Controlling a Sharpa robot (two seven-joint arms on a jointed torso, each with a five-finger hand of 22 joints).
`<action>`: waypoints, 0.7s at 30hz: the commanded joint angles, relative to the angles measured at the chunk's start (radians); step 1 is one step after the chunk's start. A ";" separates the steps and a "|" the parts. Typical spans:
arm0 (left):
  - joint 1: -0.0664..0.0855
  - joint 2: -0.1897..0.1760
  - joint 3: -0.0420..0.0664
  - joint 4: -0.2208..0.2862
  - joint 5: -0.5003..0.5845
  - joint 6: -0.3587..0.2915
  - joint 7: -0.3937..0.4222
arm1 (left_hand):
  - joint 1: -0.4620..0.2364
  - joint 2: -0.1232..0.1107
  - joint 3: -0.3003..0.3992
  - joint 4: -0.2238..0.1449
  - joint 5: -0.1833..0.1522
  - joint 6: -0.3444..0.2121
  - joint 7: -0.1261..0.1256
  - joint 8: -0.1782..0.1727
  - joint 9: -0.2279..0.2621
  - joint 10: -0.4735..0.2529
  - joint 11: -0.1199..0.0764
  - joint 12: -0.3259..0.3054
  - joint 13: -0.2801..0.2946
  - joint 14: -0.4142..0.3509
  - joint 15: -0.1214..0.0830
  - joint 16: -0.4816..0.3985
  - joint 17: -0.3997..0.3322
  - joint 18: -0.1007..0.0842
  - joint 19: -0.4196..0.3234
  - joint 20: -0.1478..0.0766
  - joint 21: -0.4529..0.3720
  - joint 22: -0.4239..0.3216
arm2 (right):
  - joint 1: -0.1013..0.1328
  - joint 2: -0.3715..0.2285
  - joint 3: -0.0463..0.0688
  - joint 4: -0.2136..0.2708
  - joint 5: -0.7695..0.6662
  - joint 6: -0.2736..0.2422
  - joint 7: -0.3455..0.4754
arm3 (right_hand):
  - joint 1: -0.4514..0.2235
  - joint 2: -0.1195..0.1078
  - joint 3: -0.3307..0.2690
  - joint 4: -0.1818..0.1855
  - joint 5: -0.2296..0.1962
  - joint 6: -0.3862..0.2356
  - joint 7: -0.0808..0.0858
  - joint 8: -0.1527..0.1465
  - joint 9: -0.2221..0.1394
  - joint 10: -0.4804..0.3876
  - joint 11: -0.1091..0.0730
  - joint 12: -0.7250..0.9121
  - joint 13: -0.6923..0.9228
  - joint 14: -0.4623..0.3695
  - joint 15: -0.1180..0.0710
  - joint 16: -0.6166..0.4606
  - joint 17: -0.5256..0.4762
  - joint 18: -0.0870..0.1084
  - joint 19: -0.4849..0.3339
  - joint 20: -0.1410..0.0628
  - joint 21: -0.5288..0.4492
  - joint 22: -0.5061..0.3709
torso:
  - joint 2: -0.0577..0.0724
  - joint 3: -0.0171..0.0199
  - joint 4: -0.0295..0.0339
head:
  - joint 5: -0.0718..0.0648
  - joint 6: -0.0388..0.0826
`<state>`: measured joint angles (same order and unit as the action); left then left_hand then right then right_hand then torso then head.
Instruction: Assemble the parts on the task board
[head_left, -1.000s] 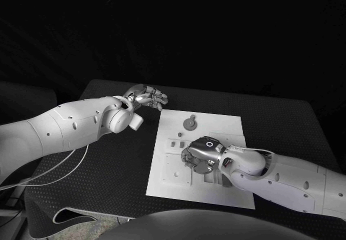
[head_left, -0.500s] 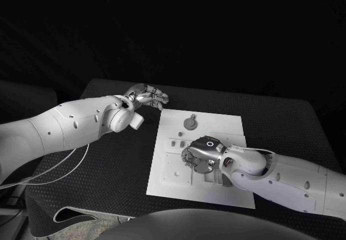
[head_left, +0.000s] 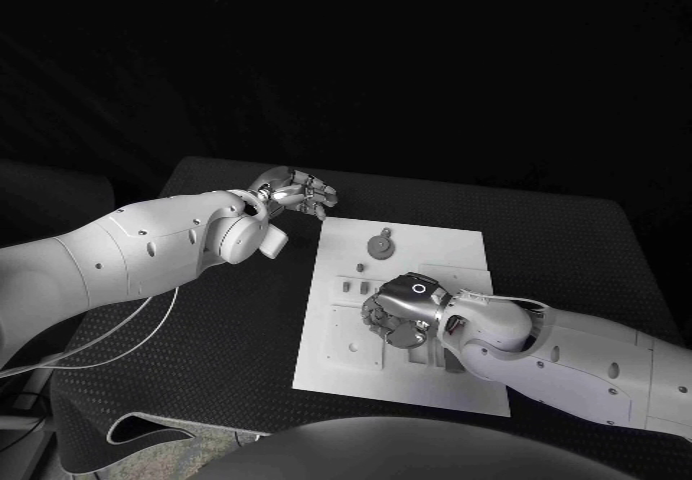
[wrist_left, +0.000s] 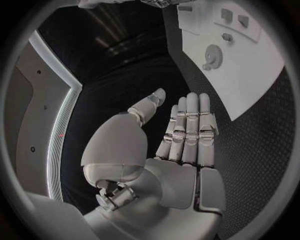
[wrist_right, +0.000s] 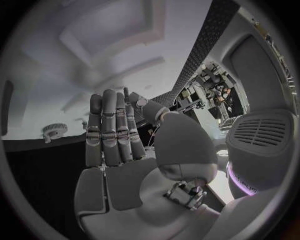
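Observation:
The white task board (head_left: 346, 350) lies in the middle of the black table. A round grey gear part (head_left: 379, 246) sits at its far end, also seen as the gear part (wrist_left: 213, 54) and the gear part (wrist_right: 53, 131). My right hand (head_left: 400, 311) is low over the board's middle and hides what lies beneath it. That right hand (wrist_right: 119, 135) has its fingers curled, most likely round a part hidden from view. My left hand (head_left: 297, 192) hovers past the board's far left corner. The left hand (wrist_left: 181, 135) is partly curled and holds nothing.
Small recesses and fittings (head_left: 351, 288) dot the board left of my right hand. A thin white cable (head_left: 137, 325) loops over the table's left side under my left arm. The table's near left corner (head_left: 123, 435) ends in a curled mat edge.

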<state>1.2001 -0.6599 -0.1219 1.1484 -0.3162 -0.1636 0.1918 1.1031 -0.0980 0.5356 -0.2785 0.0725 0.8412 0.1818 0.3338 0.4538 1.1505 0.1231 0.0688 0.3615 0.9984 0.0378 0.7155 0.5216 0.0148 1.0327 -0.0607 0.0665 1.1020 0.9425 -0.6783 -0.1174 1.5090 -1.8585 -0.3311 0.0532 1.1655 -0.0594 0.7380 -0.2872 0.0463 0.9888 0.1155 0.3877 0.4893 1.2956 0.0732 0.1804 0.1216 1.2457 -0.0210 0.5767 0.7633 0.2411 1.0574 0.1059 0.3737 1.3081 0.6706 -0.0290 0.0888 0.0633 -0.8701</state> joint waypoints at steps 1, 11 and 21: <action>0.001 0.002 0.001 0.001 0.002 0.016 0.005 | -0.010 0.004 -0.005 0.001 0.003 -0.007 0.003 0.003 -0.001 -0.004 0.000 0.001 -0.001 0.000 0.005 -0.006 0.002 0.003 -0.001 0.005 0.000 -0.002 | -0.002 0.000 0.000 0.003 0.001 0.016 0.009 | 0.007 0.000 0.007 -0.001 0.004 0.008 0.001 0.003 0.002 0.005 -0.001 -0.004 0.001 -0.001 -0.005 0.003 0.002 0.021 0.007 -0.002 0.005 0.024 | 0.000 0.0003 0.0001 | 0.001 -0.001; 0.001 0.003 0.001 0.000 0.002 0.018 0.004 | -0.010 0.004 -0.005 0.001 0.003 -0.007 0.003 0.003 -0.001 -0.005 0.001 0.001 -0.002 0.000 0.005 -0.007 0.003 0.003 -0.001 0.005 0.001 -0.002 | -0.007 0.012 -0.006 -0.021 -0.009 0.041 -0.001 | 0.006 0.001 0.007 -0.001 0.004 0.008 0.001 0.002 0.003 0.005 -0.001 -0.005 0.002 -0.001 -0.005 0.002 0.003 0.021 0.007 -0.002 0.006 0.023 | 0.000 0.0000 0.0000 | 0.000 -0.001; 0.001 0.004 0.001 -0.001 0.002 0.021 0.004 | -0.010 0.004 -0.005 0.001 0.003 -0.007 0.003 0.004 -0.001 -0.005 0.001 0.001 -0.002 0.000 0.005 -0.008 0.004 0.003 -0.001 0.005 0.001 -0.003 | -0.023 0.028 -0.009 -0.041 -0.020 0.070 -0.005 | 0.005 0.001 0.007 -0.001 0.004 0.008 0.002 0.001 0.004 0.005 -0.001 -0.007 0.002 -0.002 -0.005 0.001 0.004 0.021 0.005 -0.002 0.006 0.023 | 0.000 0.0003 0.0002 | 0.000 -0.003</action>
<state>1.2001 -0.6585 -0.1220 1.1461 -0.3161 -0.1594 0.1900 1.0997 -0.0946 0.5356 -0.2785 0.0725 0.8412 0.1818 0.3338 0.4539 1.1505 0.1230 0.0688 0.3607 0.9984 0.0378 0.7116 0.5245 0.0148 1.0327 -0.0607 0.0665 1.1003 0.9296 -0.6518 -0.1190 1.4755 -1.8608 -0.3168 0.0518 1.1655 -0.0594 0.7379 -0.2872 0.0462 0.9896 0.1188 0.3830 0.4929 1.2980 0.0751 0.1782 0.1269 1.2474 -0.0191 0.5760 0.7661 0.2555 1.0575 0.1060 0.3736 1.3075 0.6707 -0.0288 0.0888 0.0639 -0.8716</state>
